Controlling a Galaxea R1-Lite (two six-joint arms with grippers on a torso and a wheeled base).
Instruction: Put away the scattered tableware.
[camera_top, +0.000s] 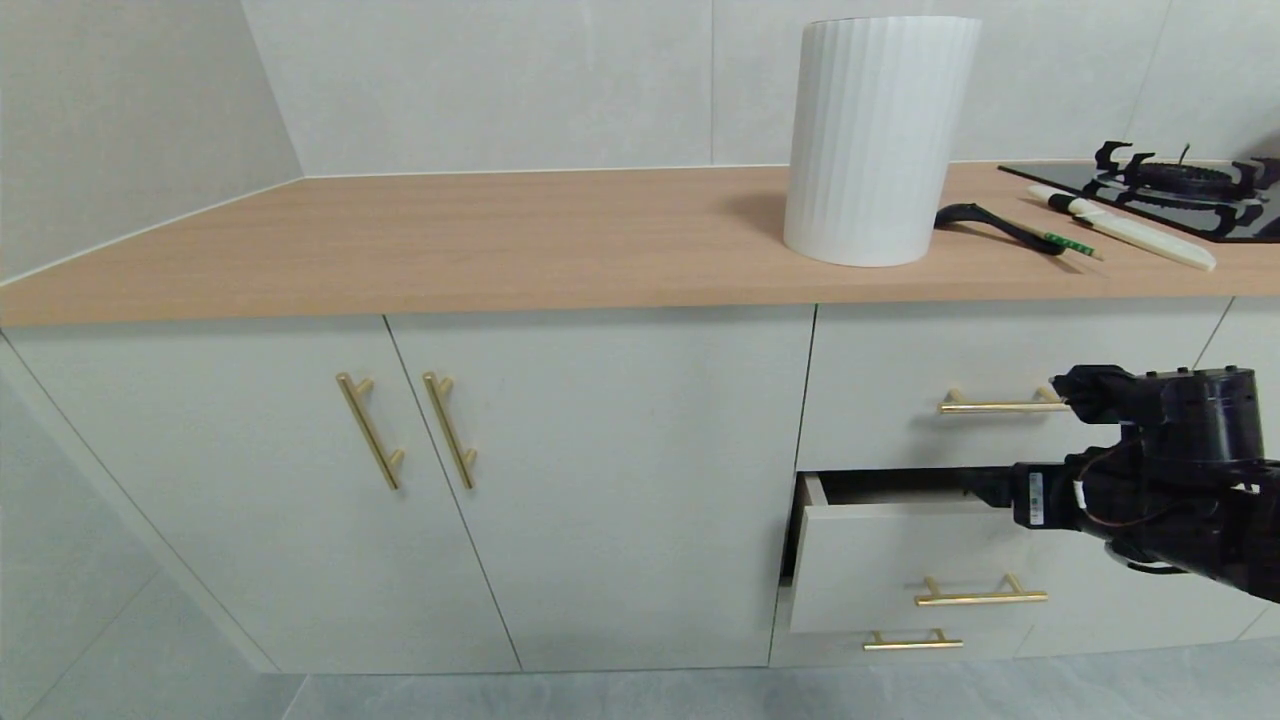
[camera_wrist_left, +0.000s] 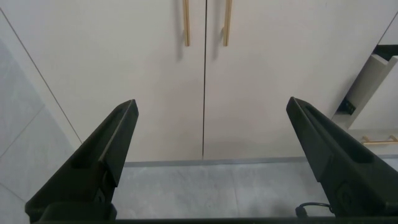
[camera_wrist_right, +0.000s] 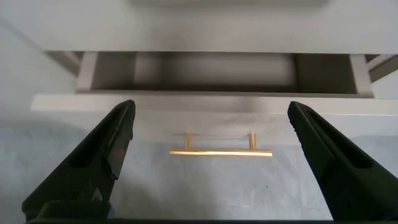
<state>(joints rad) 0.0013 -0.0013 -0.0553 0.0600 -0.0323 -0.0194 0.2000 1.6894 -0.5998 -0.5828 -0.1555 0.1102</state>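
Fingers (camera_wrist_right: 112, 143) of right gripper (camera_wrist_right: 210, 109) spread before open drawer (camera_top: 880, 560), left gripper (camera_wrist_left: 211, 102) likewise released, black spoon (camera_top: 990, 225) between white canister (camera_top: 870, 140) and hob (camera_top: 1180, 195).

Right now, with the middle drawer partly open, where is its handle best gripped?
Mid-bar on the gold handle, between its two posts, coming straight from the front: the bar lies level and stands off the drawer front.

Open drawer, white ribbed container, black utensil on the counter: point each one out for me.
Open drawer (camera_top: 880, 560): head view, bare front panel.
White ribbed container (camera_top: 872, 140): head view, middle of its side.
Black utensil (camera_top: 965, 214): head view, its curved head end.
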